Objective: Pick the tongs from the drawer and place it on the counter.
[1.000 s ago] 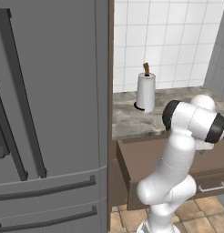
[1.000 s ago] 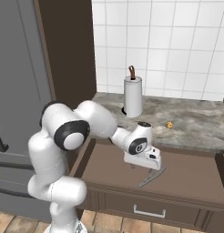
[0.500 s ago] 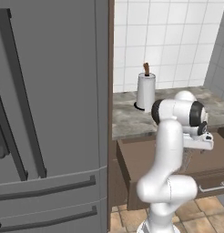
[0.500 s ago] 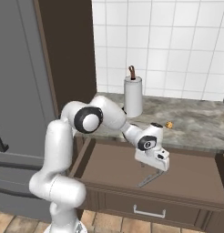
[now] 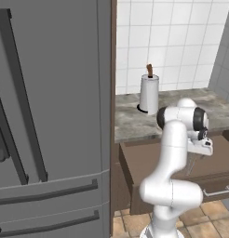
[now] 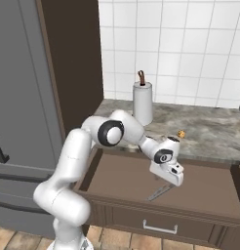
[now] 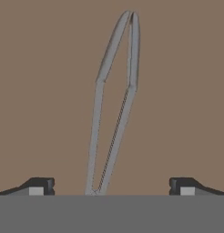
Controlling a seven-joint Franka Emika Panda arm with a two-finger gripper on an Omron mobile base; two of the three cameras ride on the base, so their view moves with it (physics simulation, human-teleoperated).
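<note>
White square wall tiles back a mottled grey-brown stone tabletop (image 6: 214, 134) that carries a white paper-towel roll on a brown-tipped holder (image 6: 142, 102) and a small tan object (image 6: 181, 133), with a tall grey fridge (image 5: 46, 116) to one side. Below the slab, the wide brown wooden drawer (image 6: 127, 183) with a thin silver bar handle (image 6: 160, 227) stands pulled out. On its flat brown floor lie the slender pale-grey tongs (image 7: 114, 102), two thin arms joined at one end and parted a little along their length; in the hand view they run straight ahead of the hand (image 7: 111, 187), starting midway between the two dark fingertips (image 7: 38, 185) and tapering to closed tips farther out. The hand is spread wide, each fingertip well apart from the tongs and holding nothing. In the right base view the hand (image 6: 171, 181) hangs over the drawer just above the near end of the tongs (image 6: 160, 192). Against half a second earlier, the arm has reached farther out and lower, bringing the hand closer over the tongs, which have not shifted.
</note>
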